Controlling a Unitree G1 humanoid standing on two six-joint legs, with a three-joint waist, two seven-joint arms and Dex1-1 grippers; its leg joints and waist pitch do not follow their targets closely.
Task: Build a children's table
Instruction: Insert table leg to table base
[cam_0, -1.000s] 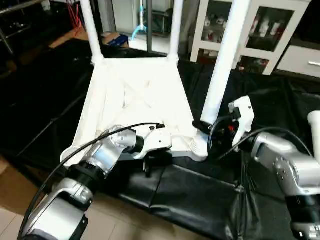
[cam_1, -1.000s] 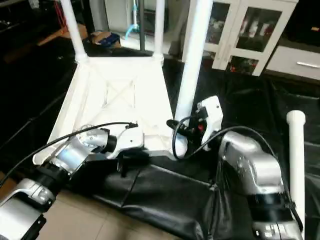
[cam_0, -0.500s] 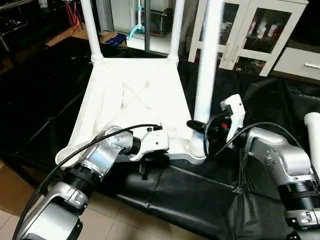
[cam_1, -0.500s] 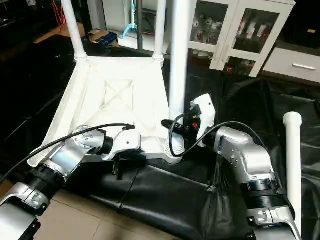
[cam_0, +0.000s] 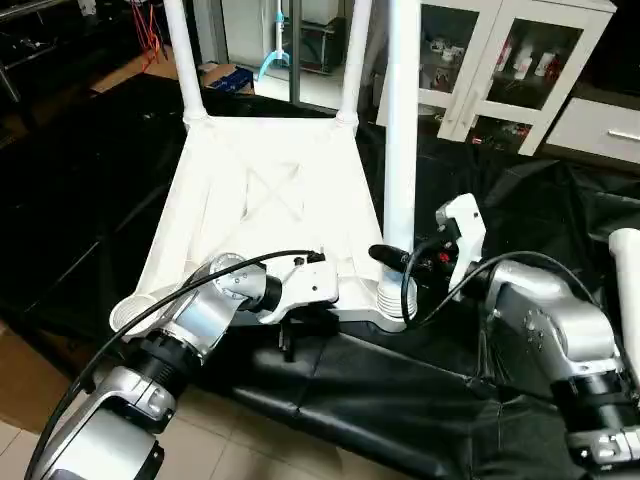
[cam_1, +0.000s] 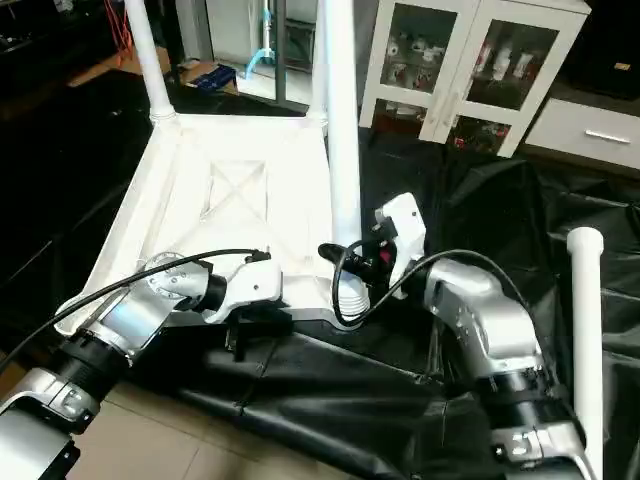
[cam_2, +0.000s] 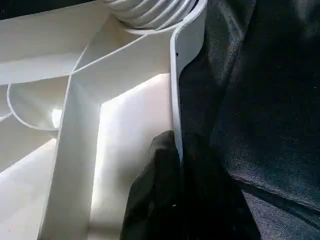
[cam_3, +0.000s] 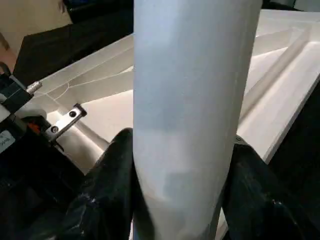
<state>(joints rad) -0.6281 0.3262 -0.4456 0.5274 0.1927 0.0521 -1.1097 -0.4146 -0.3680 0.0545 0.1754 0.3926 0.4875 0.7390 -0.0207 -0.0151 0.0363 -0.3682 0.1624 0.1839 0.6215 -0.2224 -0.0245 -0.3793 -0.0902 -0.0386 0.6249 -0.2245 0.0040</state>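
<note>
Black table sheet (cam_0: 420, 390) under upturned tabletop (cam_0: 265, 210), glass-door cabinet (cam_0: 500, 70) behind

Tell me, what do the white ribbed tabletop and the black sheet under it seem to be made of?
The white ribbed tabletop looks like moulded plastic, smooth and slightly glossy: thin ribs and round sockets are formed in one piece. The black sheet seems a thin plastic film or coated fabric: it wrinkles and shines.

One upturned tabletop (cam_0: 265, 190), four white legs (cam_0: 401, 130), two grippers (cam_0: 392, 258), one glass-door cabinet (cam_0: 500, 60)
</note>
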